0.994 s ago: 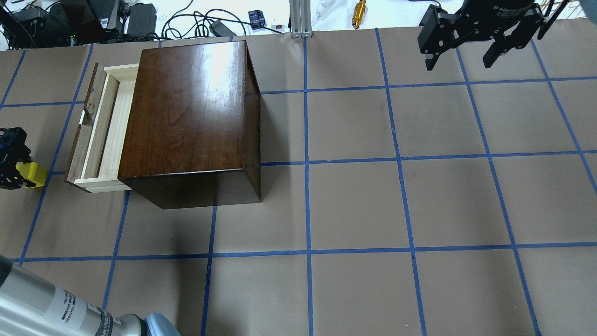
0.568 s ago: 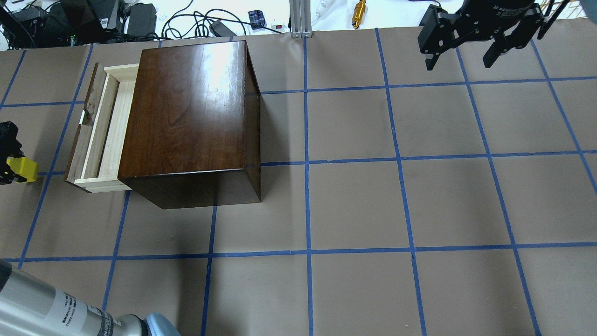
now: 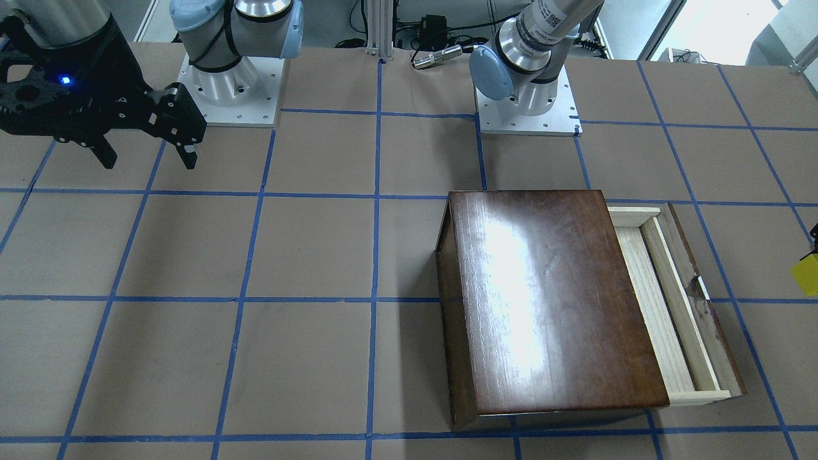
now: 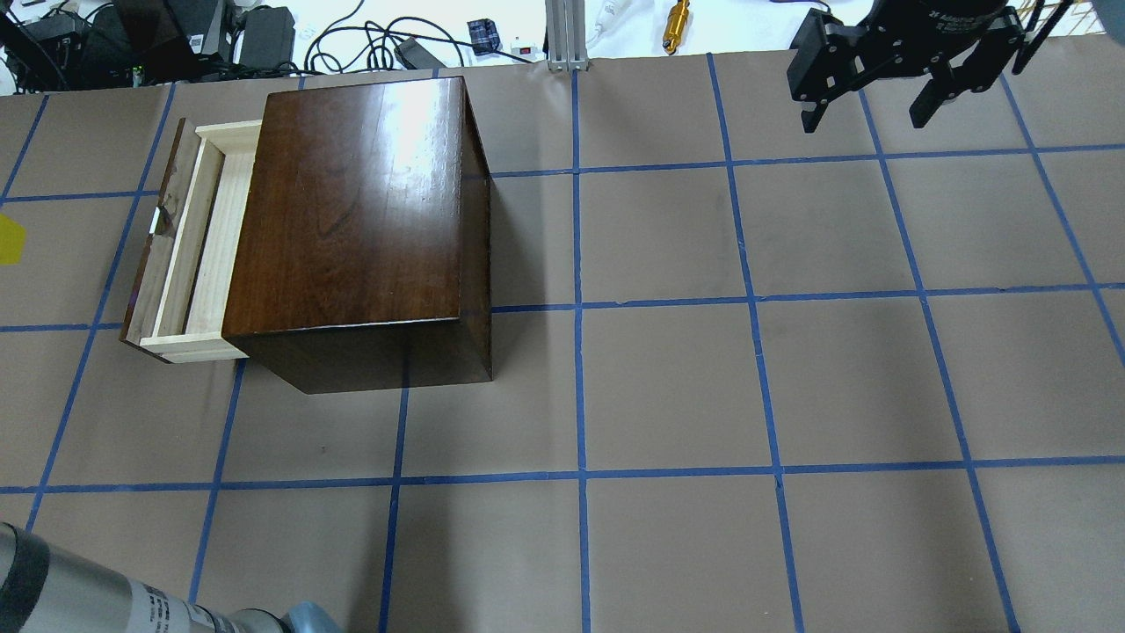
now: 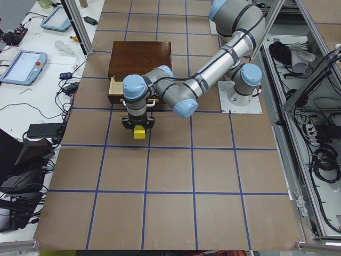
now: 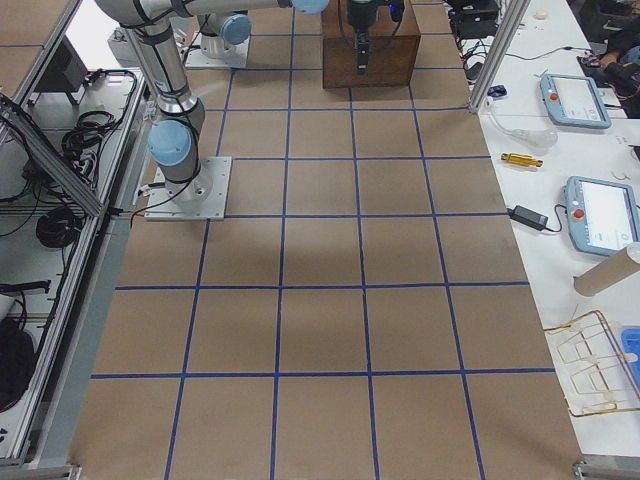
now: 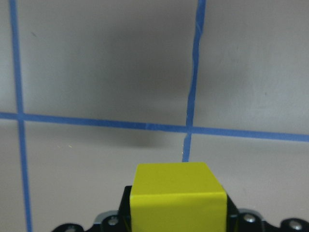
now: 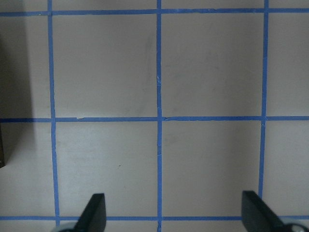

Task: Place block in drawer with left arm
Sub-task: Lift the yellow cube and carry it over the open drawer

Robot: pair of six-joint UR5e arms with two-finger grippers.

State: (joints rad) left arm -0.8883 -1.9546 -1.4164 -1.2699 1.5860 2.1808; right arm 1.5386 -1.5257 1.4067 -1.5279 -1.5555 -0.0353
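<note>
Update from us: the block (image 7: 178,195) is clamped in the left end effector (image 5: 138,126); in the left wrist view we see the little yellow cube pinched from both sides, with taped bench (image 4: 668,378) below it; it hangs out past the front panel of the drawer (image 4: 215,255), near it but not touching; the drawer is pulled out of the dark brown box (image 4: 352,211), pale wood floor showing; the right end effector (image 4: 866,119) sits well apart on the other side of the bench, fingers spread wide, gripping nothing.
</note>
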